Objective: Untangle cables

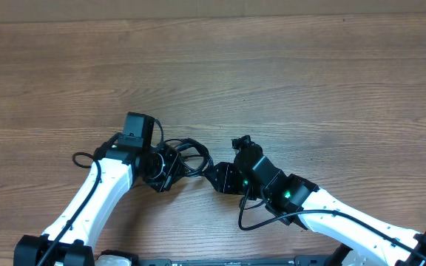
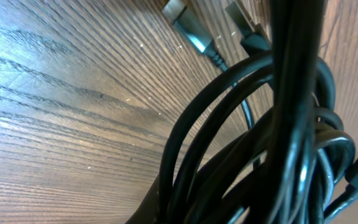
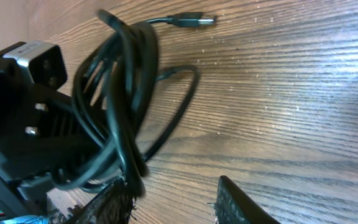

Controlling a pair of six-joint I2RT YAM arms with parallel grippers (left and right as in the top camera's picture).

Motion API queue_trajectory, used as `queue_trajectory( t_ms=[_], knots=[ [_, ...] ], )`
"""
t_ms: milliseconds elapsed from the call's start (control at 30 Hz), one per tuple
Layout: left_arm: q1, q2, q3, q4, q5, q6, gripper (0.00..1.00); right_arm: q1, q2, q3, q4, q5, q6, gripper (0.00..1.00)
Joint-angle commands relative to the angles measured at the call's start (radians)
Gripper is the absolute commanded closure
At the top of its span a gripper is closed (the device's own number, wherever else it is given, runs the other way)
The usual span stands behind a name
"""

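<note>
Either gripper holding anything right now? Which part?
Likely the cables, clamped at their coiled loops by the left gripper; right gripper open, empty.

The cables (image 1: 187, 155) are two thin black cords, looped together in one loose tangled coil at 6 o'clock from table (image 1: 272, 66) centre. Silvery plug tips (image 2: 180, 14) lie at 12 o'clock in my left wrist view.

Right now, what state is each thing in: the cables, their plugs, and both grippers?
cables: tangled in one coiled bundle.
plug tips: free, sticking out of the bundle.
left gripper: apparently shut on the cables.
right gripper: open, beside the bundle, holding nothing.
</note>
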Motion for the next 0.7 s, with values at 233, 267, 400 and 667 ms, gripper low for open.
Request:
queue_trajectory(
  t_ms=[233, 267, 400, 667],
  knots=[
    [-0.037, -0.027, 0.026, 0.003, 0.016, -0.006, 0.96, 0.005, 0.003, 0.009, 0.006, -0.003, 0.013, 0.61],
    [-0.037, -0.027, 0.026, 0.003, 0.034, -0.006, 0.96, 0.005, 0.003, 0.009, -0.013, 0.021, 0.032, 0.63],
    [-0.037, -0.027, 0.026, 0.009, 0.123, -0.005, 0.96, 0.005, 0.006, 0.009, -0.08, 0.116, 0.093, 0.64],
    [-0.039, -0.027, 0.026, 0.008, 0.307, 0.037, 0.96, 0.005, 0.006, 0.009, 0.034, 0.126, 0.112, 0.62]
  ],
)
